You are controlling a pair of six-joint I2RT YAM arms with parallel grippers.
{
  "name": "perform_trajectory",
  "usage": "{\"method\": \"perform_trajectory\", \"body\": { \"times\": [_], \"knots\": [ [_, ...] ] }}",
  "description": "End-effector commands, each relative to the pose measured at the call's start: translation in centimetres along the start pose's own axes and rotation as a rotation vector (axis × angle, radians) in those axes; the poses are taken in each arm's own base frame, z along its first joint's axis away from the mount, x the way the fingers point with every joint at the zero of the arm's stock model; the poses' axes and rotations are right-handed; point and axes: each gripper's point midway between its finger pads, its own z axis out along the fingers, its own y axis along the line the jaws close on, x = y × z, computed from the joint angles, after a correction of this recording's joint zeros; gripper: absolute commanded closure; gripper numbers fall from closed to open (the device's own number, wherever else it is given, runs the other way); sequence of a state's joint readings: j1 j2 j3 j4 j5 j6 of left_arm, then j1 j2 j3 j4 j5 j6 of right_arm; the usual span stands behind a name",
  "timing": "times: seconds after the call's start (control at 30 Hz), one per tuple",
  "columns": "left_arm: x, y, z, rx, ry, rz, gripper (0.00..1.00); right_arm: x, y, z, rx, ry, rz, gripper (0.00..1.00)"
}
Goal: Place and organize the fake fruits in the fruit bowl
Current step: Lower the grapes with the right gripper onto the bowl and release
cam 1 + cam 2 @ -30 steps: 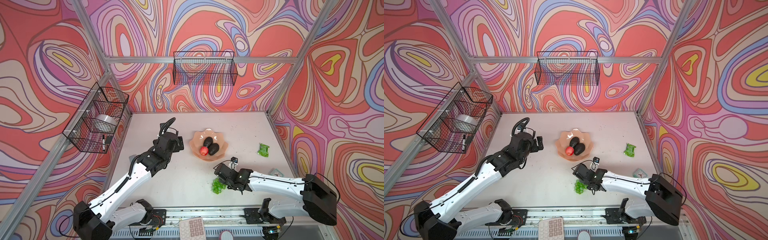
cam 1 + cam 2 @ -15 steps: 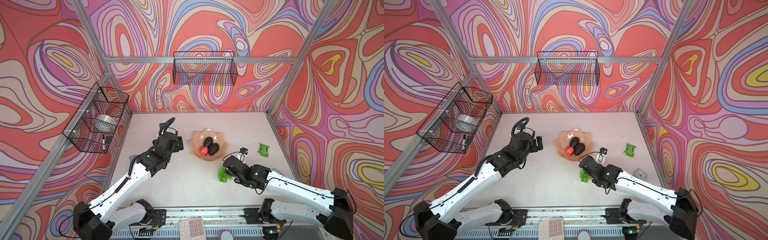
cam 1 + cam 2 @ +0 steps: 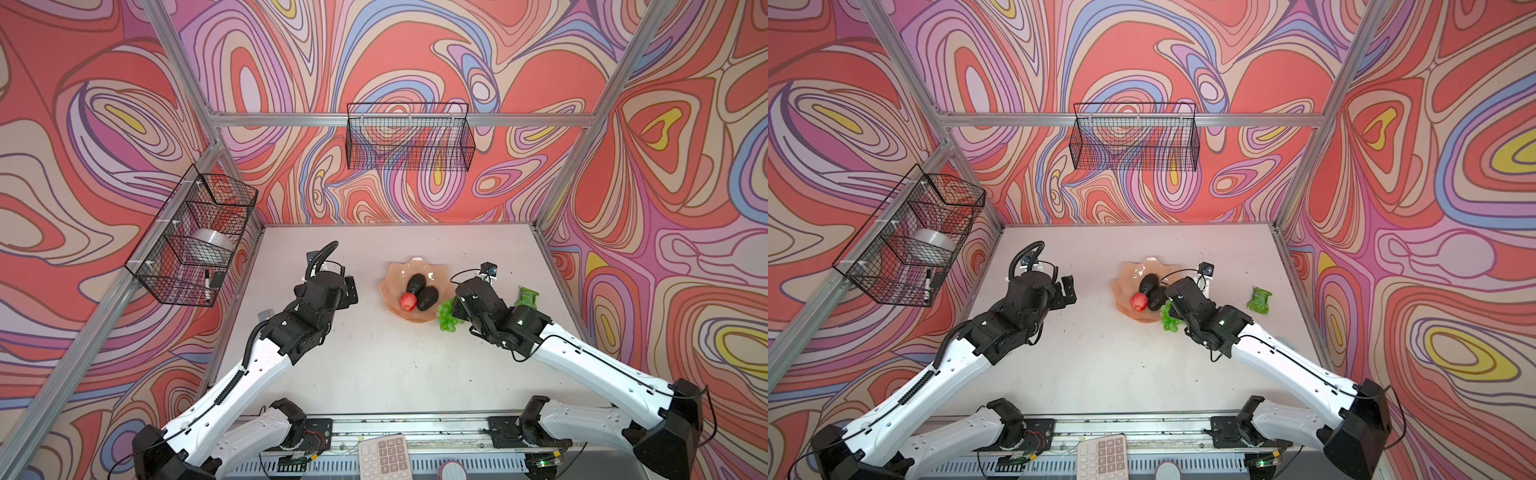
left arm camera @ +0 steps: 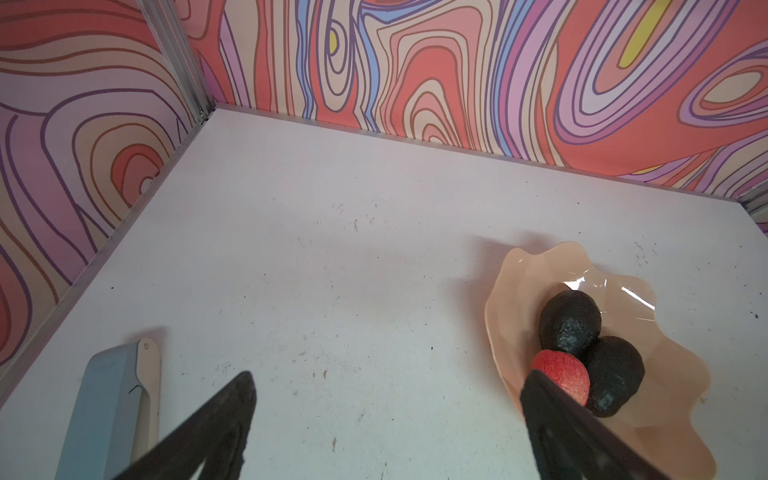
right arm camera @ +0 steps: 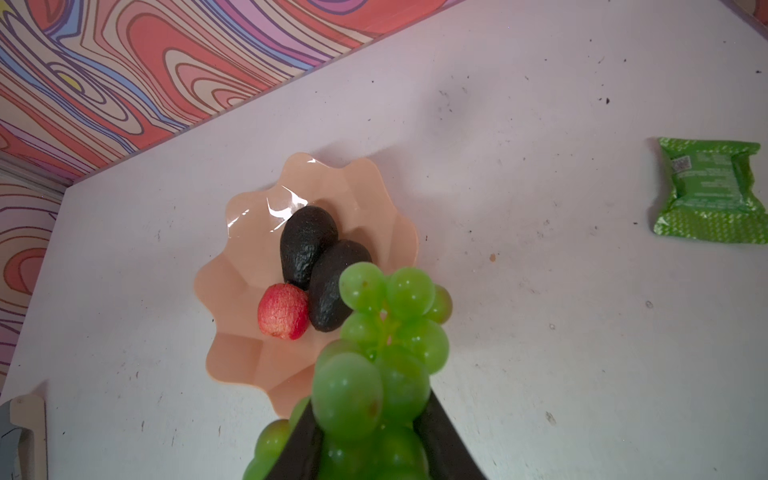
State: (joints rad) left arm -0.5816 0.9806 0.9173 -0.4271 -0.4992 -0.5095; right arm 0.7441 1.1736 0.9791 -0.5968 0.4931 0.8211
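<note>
The peach-pink fruit bowl [image 3: 394, 277] [image 3: 1124, 282] [image 4: 515, 291] [image 5: 241, 257] sits mid-table. In it lie two dark avocados [image 3: 415, 284] [image 3: 428, 298] [image 5: 305, 241] [image 5: 332, 286] and a red apple [image 3: 408, 302] [image 3: 1138, 302] [image 4: 561, 370] [image 5: 284, 311]. My right gripper [image 3: 455, 307] [image 3: 1174, 309] [image 5: 370, 411] is shut on the green grapes [image 3: 446, 316] [image 3: 1169, 318] [image 5: 374, 353], which hang at the bowl's near right rim. My left gripper [image 3: 351, 291] [image 3: 1067, 289] [image 4: 388, 378] stands open and empty, left of the bowl.
A green foil packet [image 3: 527, 297] [image 3: 1259, 300] [image 5: 710, 195] lies right of the bowl. A grey-blue tool [image 4: 112, 407] [image 3: 264, 314] lies by the left wall. Black wire baskets [image 3: 409, 137] [image 3: 191, 237] hang on the back and left walls. A keypad [image 3: 382, 457] sits at the front rail.
My right gripper has closed on the grapes and carried them from the front middle of the table up to the bowl's near right rim. The left arm has shifted slightly left.
</note>
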Motion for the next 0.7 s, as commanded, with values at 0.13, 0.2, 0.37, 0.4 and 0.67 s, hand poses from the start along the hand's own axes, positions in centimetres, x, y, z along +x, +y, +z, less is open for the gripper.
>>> {"method": "perform_trajectory", "body": {
  "times": [0.13, 0.2, 0.37, 0.4, 0.67],
  "knots": [
    [1.1, 1.6, -1.2, -0.005, 0.001, 0.001, 0.0, -2.9, 4.0, 3.5, -0.094, -0.061, -0.042, 0.68],
    [1.1, 1.9, -1.5, -0.002, -0.006, 0.0, 0.0, -3.1, 4.5, 4.8, -0.101, -0.062, -0.034, 0.69],
    [1.2, 2.5, -2.2, -0.007, -0.011, -0.004, 0.0, -2.5, 5.1, 7.8, -0.098, -0.05, -0.017, 0.69],
    [1.2, 2.6, -2.3, -0.008, -0.014, -0.006, 0.0, -2.2, 5.1, 8.4, -0.092, -0.042, -0.015, 0.69],
    [1.1, 3.4, -2.9, -0.024, -0.025, -0.004, 0.0, 0.3, 4.7, 11.1, -0.067, 0.017, -0.007, 0.67]
  ]
}}
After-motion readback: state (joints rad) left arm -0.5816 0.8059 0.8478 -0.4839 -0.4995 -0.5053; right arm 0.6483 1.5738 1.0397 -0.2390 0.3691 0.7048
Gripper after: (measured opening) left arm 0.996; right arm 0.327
